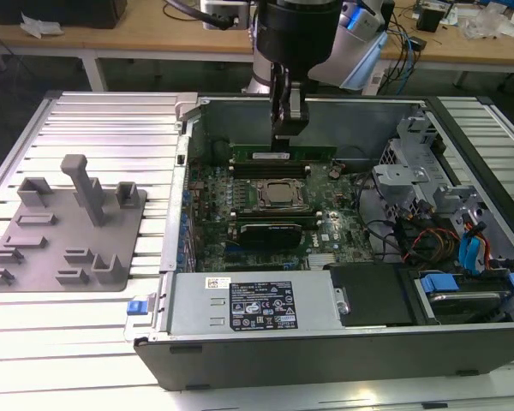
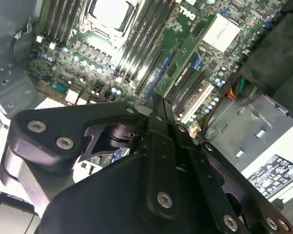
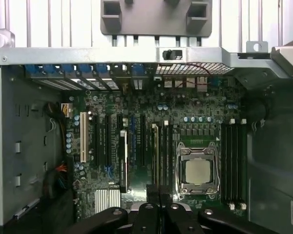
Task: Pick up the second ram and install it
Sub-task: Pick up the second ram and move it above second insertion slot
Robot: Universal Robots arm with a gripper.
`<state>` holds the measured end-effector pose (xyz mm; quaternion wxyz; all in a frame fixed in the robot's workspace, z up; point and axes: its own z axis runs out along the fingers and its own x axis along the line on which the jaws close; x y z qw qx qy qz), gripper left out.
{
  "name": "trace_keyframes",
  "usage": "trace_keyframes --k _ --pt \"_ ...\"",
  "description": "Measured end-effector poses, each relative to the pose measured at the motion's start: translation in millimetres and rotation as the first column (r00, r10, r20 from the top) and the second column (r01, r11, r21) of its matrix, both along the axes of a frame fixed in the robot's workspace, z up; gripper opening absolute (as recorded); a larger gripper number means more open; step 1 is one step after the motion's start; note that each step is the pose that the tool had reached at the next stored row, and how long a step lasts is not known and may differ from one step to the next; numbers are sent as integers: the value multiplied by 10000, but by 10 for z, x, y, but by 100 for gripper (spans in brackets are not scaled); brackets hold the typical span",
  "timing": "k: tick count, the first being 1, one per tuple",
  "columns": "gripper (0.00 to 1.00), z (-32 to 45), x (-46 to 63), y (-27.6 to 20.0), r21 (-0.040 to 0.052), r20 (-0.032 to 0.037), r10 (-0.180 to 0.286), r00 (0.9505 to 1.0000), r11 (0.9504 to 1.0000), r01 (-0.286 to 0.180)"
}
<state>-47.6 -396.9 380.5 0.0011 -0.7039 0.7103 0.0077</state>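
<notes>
Above the open case [image 1: 343, 355], gripper [image 1: 288, 130] pointing straight down and closed right up: just a thin seam between the fingers [image 3: 151, 202] in both wrist views, the ram pinched there.

Ram [image 1: 283, 155] held on its long edge above the board, in no slot, showing against the case's back wall in the exterior view. Green, white label near mid-length. Shows directly under the fingertips in that view, about centred on them. In the first wrist view, closed tips overlapping one end of the slot bank [image 3: 162, 151] that flanks the socket on the expansion-slot side.

In the second wrist view, a green strip [image 2: 188, 51] with dark chips running away from the fingertips, held above the board in front of the expansion slots; the ram.

Writing: ram label's print too small to read. Same for the white label on the black card [image 1: 274, 236] in front of the socket. On the power supply [image 1: 197, 310], a small white sticker [image 1: 218, 282] and a larger black label [image 1: 264, 308] dense with marks, none legible. White logo [image 2: 188, 9] printed on the board near the slot ends.
</notes>
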Motion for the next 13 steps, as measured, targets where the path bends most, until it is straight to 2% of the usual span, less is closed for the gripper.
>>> trace_keyframes --k 3,9,13 --pt "9 -51 5 57 -1 -4 0 10000 10000 0" --pt "9 -158 5 115 -1 -3 2 10000 10000 -2" --pt "9 -248 5 198 0 -3 3 10000 10000 -3"
